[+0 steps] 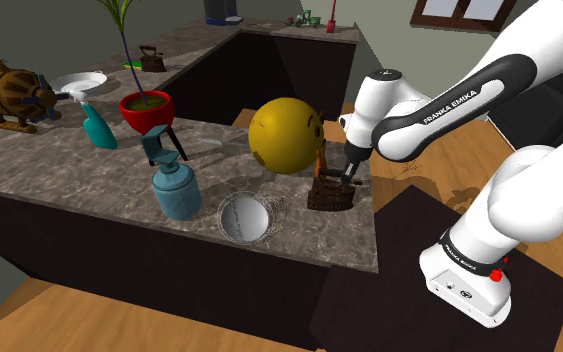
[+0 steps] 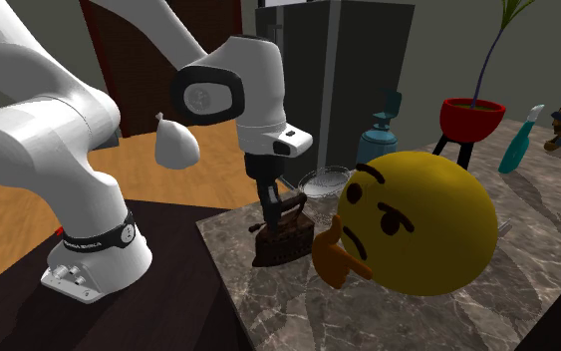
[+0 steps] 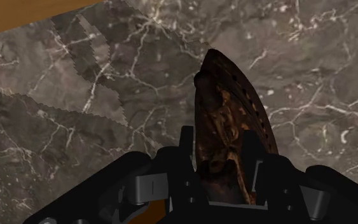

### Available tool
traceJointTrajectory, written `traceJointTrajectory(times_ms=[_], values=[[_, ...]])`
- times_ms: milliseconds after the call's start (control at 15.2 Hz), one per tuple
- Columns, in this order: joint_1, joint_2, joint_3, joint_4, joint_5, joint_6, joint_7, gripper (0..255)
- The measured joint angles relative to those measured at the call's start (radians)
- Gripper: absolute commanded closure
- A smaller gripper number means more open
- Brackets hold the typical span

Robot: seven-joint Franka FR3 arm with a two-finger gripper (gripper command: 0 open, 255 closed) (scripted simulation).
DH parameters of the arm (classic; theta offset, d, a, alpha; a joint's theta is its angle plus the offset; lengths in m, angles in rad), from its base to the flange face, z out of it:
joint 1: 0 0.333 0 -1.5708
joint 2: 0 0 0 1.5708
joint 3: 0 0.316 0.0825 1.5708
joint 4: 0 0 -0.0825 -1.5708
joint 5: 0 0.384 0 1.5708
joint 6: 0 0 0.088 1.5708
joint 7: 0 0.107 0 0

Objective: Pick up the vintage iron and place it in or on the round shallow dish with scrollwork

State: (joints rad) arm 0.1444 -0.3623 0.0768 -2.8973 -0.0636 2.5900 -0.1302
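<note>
The vintage iron [image 1: 331, 192] is dark brown and rusty and stands on the marble counter near its corner by the stand. My gripper [image 1: 341, 176] comes down onto the iron's handle from above. In the second exterior view the iron [image 2: 280, 237] sits on the counter under the gripper [image 2: 268, 207]. The wrist view has the gripper [image 3: 219, 149] with a finger on each side of the handle, shut on the iron [image 3: 234, 102]. The round shallow dish [image 1: 246, 216] is pale and see-through, a short way off near the counter's front edge, also seen as the dish [image 2: 325, 181] behind the iron.
A big yellow emoji ball [image 1: 284, 135] stands right beside the iron. A blue canister [image 1: 174, 190], a red plant pot [image 1: 146, 110] and a teal tool [image 1: 97, 125] lie beyond the dish. A second small iron [image 1: 152, 58] sits on the back counter. The counter edge [image 1: 374, 235] is close.
</note>
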Motion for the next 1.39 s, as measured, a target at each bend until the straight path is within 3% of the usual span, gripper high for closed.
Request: traceJointTrajectory(times_ms=[396, 1386], values=[[0.001, -0.007, 0.0, 0.003, 0.002, -0.01, -0.001, 255], [0.019, -0.205, -0.017, 0.083, 0.026, -0.288, -0.03, 255]])
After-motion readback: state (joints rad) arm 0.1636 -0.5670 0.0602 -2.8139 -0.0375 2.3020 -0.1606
